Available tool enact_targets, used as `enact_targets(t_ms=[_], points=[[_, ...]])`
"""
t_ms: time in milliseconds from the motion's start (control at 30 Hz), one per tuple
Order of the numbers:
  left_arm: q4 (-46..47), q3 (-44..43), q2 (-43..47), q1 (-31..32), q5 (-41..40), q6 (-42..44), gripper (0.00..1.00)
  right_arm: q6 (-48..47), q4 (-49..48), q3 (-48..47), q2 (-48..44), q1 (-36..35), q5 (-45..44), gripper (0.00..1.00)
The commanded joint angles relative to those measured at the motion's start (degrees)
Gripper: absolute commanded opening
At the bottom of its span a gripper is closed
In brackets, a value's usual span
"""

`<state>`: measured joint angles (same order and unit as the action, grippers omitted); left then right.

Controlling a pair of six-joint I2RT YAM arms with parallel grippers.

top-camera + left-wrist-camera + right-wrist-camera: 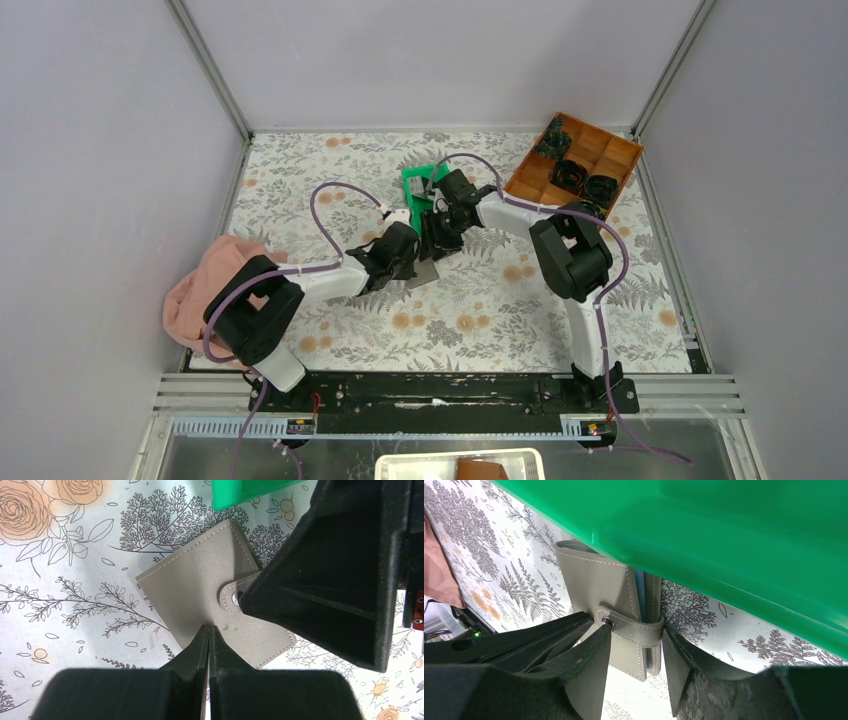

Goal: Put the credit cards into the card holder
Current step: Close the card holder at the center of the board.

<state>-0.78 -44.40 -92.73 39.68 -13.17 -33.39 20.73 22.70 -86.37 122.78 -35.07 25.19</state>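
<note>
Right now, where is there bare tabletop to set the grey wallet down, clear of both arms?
Free: the floral cloth in front of the two grippers, toward the arm bases, and the far-left stretch between the pink cloth bundle and the green plastic bin. Crowded: mid-table, where the left gripper and right gripper meet on the grey snap-strap wallet, beside the bin and brown compartment tray.
</note>
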Motion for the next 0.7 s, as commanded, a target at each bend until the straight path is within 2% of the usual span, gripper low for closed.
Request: enact_targets(t_ms=[0,667], points=[[-2.83,1.08,-3.32,-0.48,-1.03,0.20,0.00,0.33,3.20,1.51,3.73,-0.02,-1.56,0.51],[-2.30,1.00,-4.04,-0.65,-0.67,1.75,0.00,3.36,4.48,-3.10,8.36,0.52,2.76,0.51]])
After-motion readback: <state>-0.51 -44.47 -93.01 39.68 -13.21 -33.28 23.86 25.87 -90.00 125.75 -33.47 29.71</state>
